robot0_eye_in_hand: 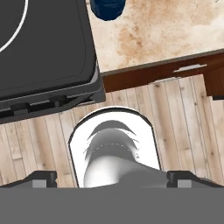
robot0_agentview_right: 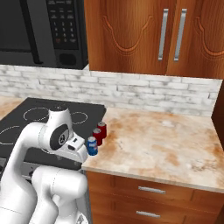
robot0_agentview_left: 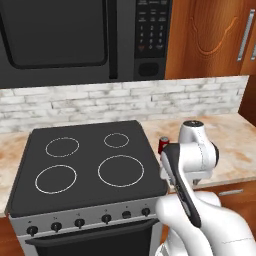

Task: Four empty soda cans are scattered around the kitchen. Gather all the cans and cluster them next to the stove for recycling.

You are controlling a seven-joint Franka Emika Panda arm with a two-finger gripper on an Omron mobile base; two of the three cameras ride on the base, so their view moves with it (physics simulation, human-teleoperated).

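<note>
wall: whitish brick backsplash (robot0_agentview_right: 144, 89) | worktop (robot0_agentview_right: 175, 148): mottled beige stone | cabinets: carved wooden doors (robot0_agentview_right: 170, 35) above, drawers (robot0_agentview_right: 151, 190) with steel handles below | microwave (robot0_agentview_left: 85, 37): black, mounted overhead | floor (robot0_eye_in_hand: 183, 127): pale wooden planks

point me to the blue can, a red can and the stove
blue can (robot0_agentview_right: 92, 145), right base view, on its blue side wall
red can (robot0_agentview_right: 101, 130), right base view, on its red side, the one farthest back
stove (robot0_agentview_left: 90, 160), left base view, bare black glass between the rings
</note>
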